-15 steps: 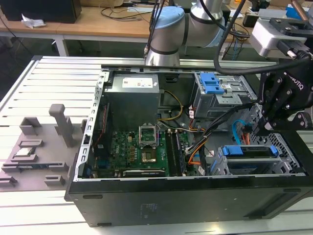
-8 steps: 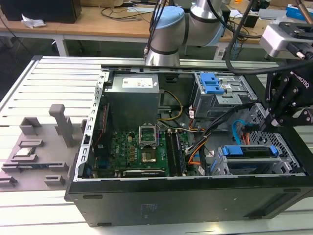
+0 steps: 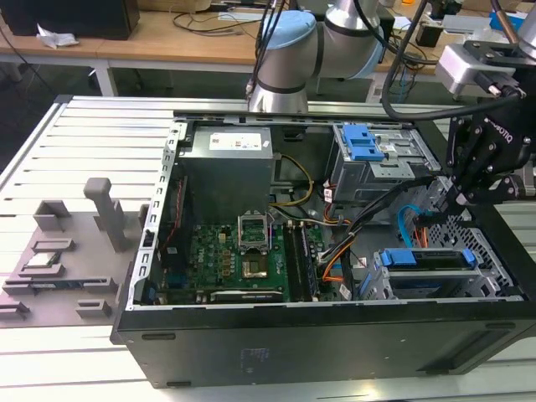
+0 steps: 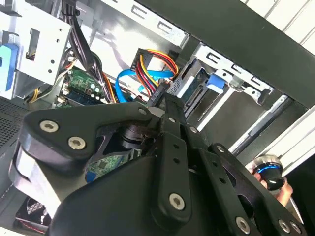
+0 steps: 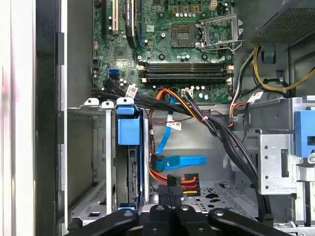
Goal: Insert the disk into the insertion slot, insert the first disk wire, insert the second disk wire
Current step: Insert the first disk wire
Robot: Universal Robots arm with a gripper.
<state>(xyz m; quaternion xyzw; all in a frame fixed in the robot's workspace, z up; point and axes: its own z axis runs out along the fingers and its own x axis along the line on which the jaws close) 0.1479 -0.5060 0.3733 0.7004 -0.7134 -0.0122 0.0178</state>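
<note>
The gripper [image 3: 456, 199], pinching the wire plug [image 5: 183, 179], should meet squarely the disk [image 3: 427, 258] at seven o'clock in the exterior view.

Slatted grey worktable [image 3: 92, 142] | wooden desks [image 3: 167, 46] behind — cables [image 3: 209, 18] on top | floor [image 3: 42, 88] dark, perhaps carpet

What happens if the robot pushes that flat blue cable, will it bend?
Probably bends easily: the blue cable already folds and curves like a thin ribbon. Likely light, being so flat. It hangs loose beside the black plug in the tool, so a push may swing it aside.
</note>
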